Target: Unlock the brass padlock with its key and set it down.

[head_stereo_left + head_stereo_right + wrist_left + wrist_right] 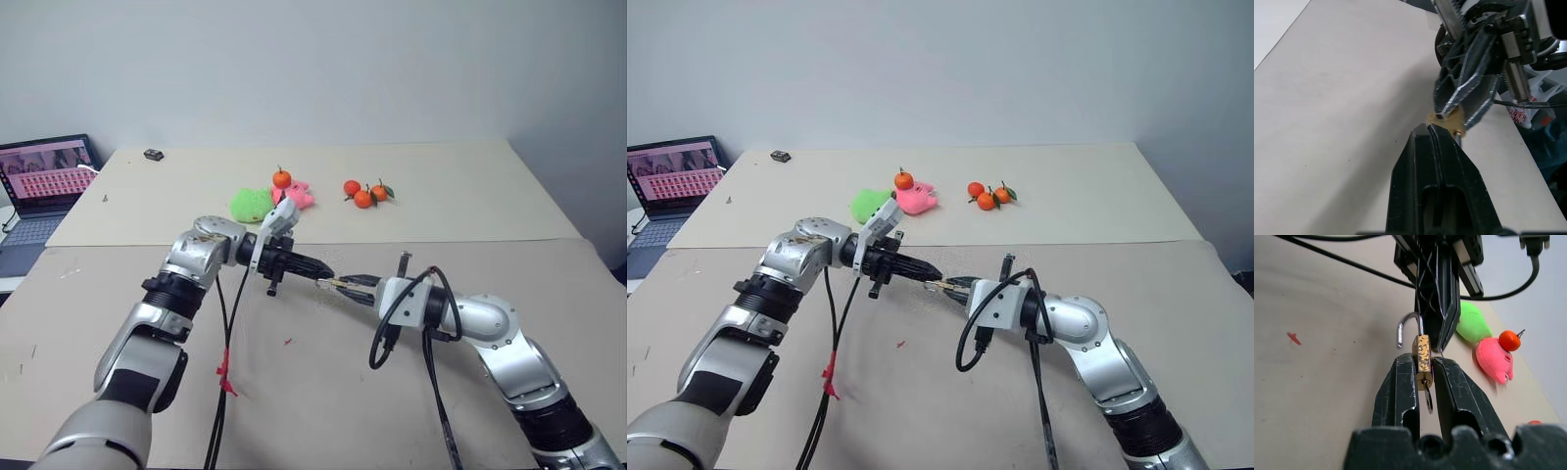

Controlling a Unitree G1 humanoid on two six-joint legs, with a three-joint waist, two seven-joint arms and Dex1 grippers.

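My right gripper (1423, 361) is shut on the body of the brass padlock (1422, 350) and holds it a little above the table (294, 392). The silver shackle (1409, 323) stands open like a hook. The key (1428, 400) hangs from the lock's underside. From the other side my left gripper (1427, 129) points at the lock, fingers shut, tips right against its shackle end. I cannot tell whether those tips pinch anything. In the head views both grippers meet at mid table around the padlock (334, 284).
At the back lie a green toy (252, 205), a pink toy (300, 197) with a tangerine (282, 179) by it, and three more tangerines (364, 194). A small dark block (153, 155) sits far left. A laptop (44, 176) stands off the left edge. Black cables hang from both arms.
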